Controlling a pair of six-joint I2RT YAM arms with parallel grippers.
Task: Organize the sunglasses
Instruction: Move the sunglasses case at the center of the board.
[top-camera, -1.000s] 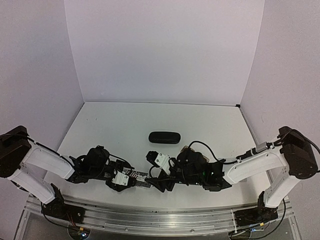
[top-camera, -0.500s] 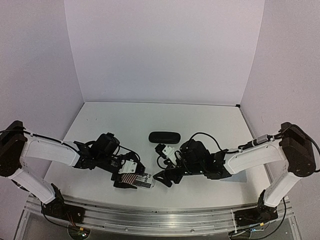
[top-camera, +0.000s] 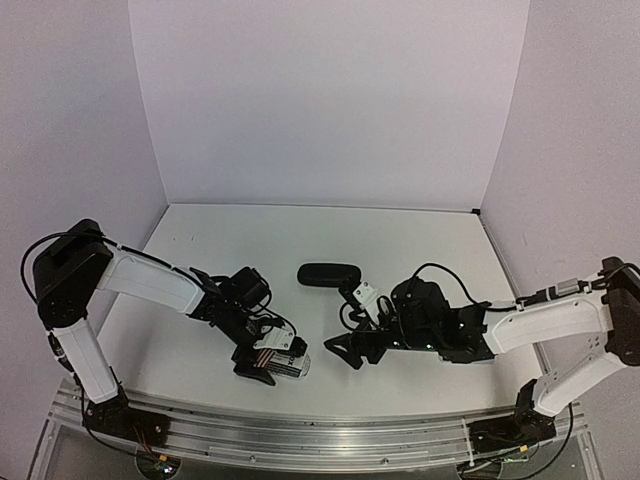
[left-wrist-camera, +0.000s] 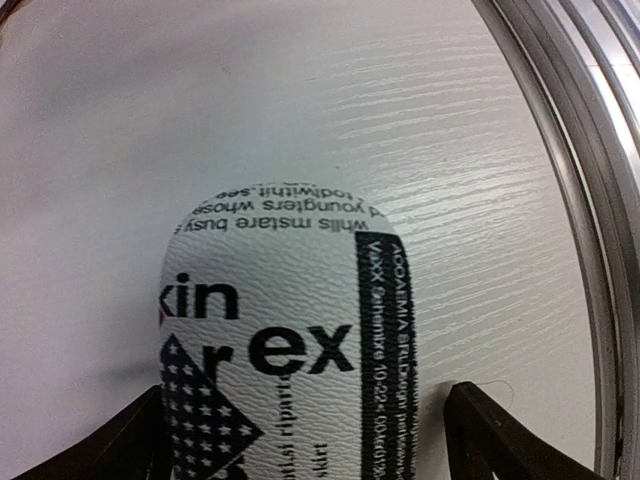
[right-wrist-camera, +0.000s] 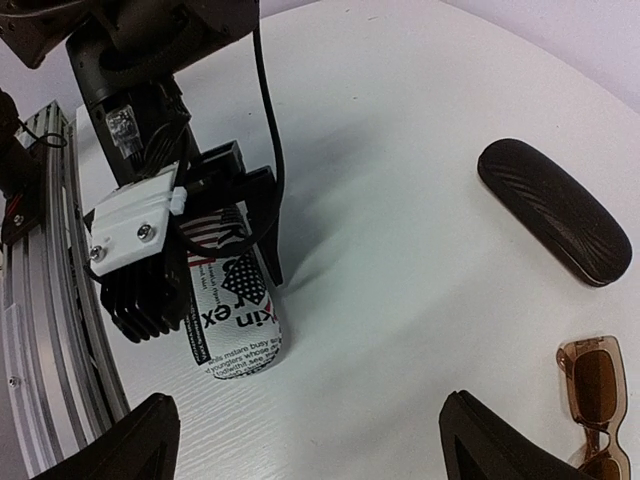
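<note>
My left gripper (left-wrist-camera: 305, 430) gapes astride the shut printed case (left-wrist-camera: 290, 330) at the table's (top-camera: 200, 245) front edge, my right gripper (right-wrist-camera: 320, 440) gapes empty; the brown sunglasses (right-wrist-camera: 597, 400), I judge, await casing.

The far case (top-camera: 329, 274) lies behind the near case (top-camera: 285, 362), the sunglasses (right-wrist-camera: 597, 400) right of both.

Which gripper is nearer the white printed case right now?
Left. The left gripper sits over the white printed case, a finger on each side. The right gripper hangs open to its right, not touching.
</note>
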